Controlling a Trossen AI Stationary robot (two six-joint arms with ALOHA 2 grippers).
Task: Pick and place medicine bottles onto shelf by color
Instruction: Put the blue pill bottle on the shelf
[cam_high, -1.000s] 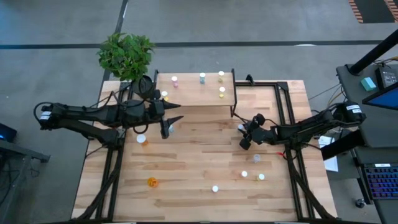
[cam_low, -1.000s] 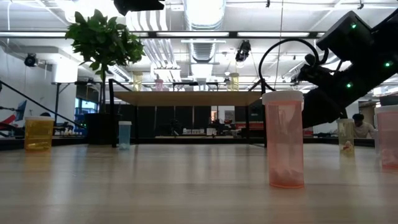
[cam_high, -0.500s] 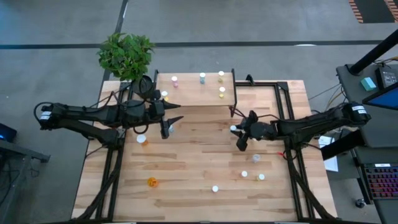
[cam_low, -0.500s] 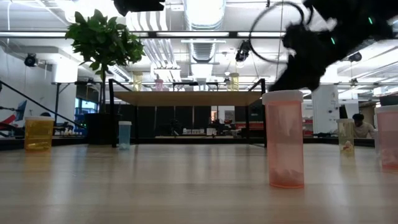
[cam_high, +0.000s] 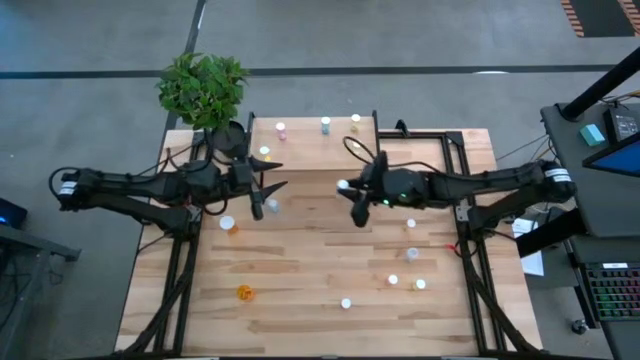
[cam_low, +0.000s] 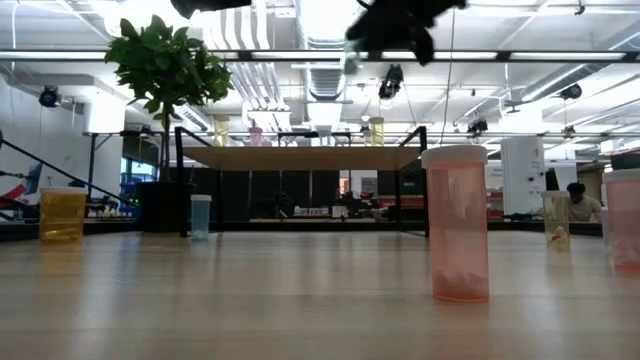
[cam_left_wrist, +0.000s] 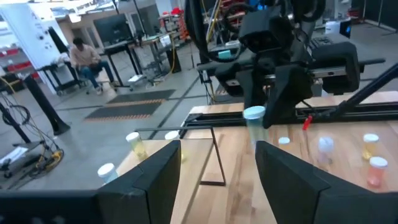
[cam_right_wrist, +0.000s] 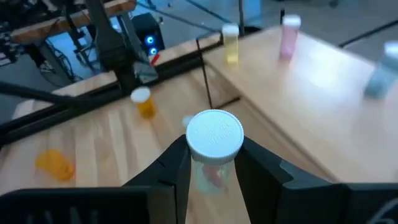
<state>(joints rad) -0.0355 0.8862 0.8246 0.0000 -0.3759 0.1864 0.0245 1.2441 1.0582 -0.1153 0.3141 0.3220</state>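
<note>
Bottles (cam_high: 418, 284) with pale caps stand here and there on the big wooden table (cam_high: 320, 320). One orange bottle (cam_high: 244, 292) lies near the front on the left side. A few more bottles stand on the small shelf (cam_high: 310, 150) at the back of the table, next to a green plant (cam_high: 203, 88).

The right gripper (cam_high: 352, 203) is up in the air over the middle of the table, just in front of the shelf. It holds a white-capped bottle (cam_right_wrist: 214, 138), with one dark finger on each side of it. The bottle is tilted in the grip.

The left gripper (cam_high: 262, 195) hangs over the left part of the table, near the shelf's left end. Its two fingers (cam_left_wrist: 155, 180) are spread apart with nothing between them. A small bottle with an orange bottom (cam_high: 228, 224) stands on the table close by.
</note>
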